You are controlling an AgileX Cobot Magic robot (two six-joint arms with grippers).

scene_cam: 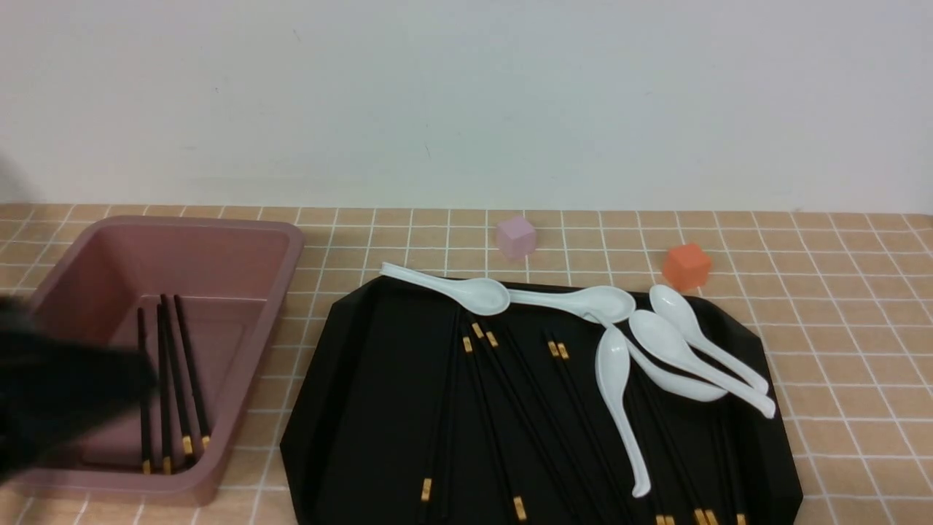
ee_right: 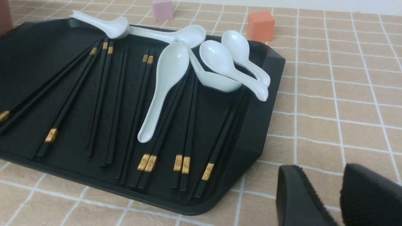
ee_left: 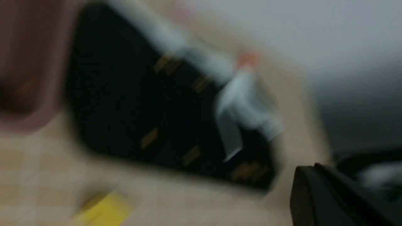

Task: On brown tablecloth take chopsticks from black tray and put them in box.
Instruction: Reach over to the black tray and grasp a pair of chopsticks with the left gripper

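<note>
The black tray (scene_cam: 364, 379) lies on the brown tablecloth (scene_cam: 838, 328) and holds several black chopsticks (scene_cam: 503, 394) with gold bands. They also show in the right wrist view (ee_right: 106, 94). The pink-brown box (scene_cam: 284, 292) stands left of the tray with four chopsticks (scene_cam: 166, 379) lying in it. My left arm (scene_cam: 65, 394) is a dark blur over the box's near left part. The left wrist view is smeared, and the left gripper (ee_left: 317, 169) cannot be read there. My right gripper (ee_right: 322, 168) is open and empty over the cloth beside the tray's near right corner (ee_right: 251, 150).
Several white spoons (scene_cam: 616, 379) lie over the chopsticks in the tray's right half. A pink cube (scene_cam: 516, 237) and an orange cube (scene_cam: 686, 265) sit on the cloth behind the tray. A blurred yellow object (ee_left: 103, 210) shows in the left wrist view.
</note>
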